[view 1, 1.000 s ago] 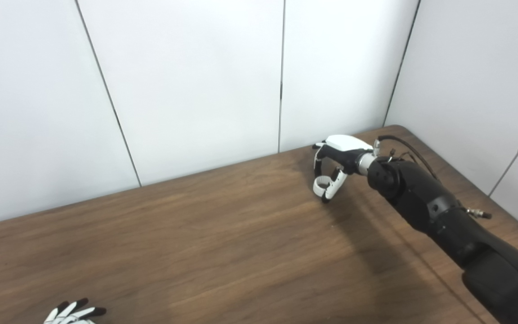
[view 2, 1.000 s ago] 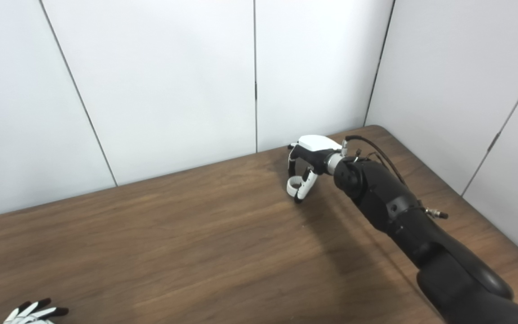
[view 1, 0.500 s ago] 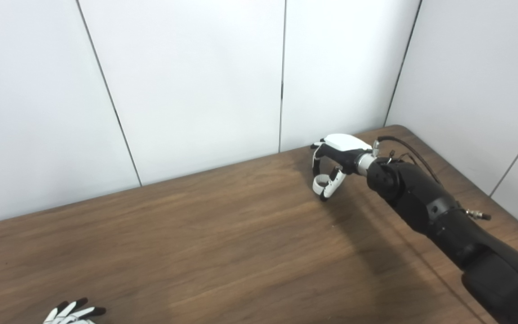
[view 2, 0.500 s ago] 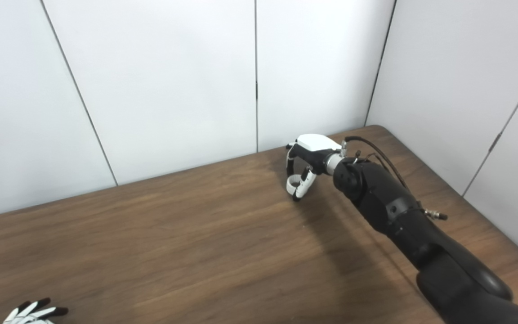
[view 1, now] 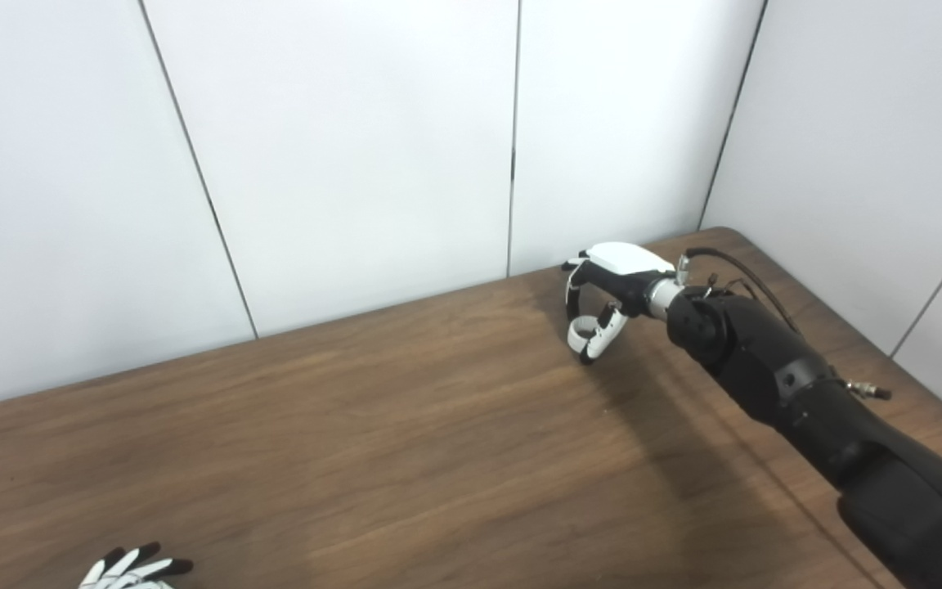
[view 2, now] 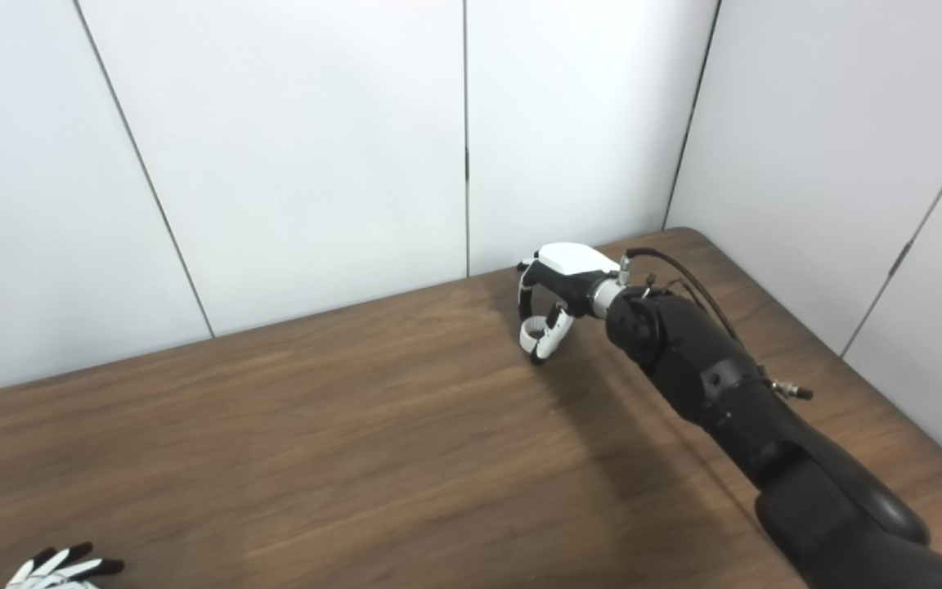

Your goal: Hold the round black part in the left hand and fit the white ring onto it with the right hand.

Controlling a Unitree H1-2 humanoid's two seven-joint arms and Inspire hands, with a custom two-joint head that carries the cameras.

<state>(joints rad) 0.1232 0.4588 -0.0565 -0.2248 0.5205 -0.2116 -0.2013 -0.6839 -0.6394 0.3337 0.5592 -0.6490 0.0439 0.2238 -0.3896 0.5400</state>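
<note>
Your right hand (view 1: 602,298) is pinching the white ring (view 1: 578,334) below its palm, but your left hand (view 1: 134,568), fingers spread, holds nothing, and no black part shows.

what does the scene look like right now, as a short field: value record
surface: brown wooden table
right hand: right hand, far side of the table, fingers curled down around the small white ring
white ring: pinched between fingers and thumb, at or just above the tabletop
left hand: left hand, only spread fingertips show at the bottom edge, holding nothing visible
round black part: not in view
backdrop: white wall panels
</note>
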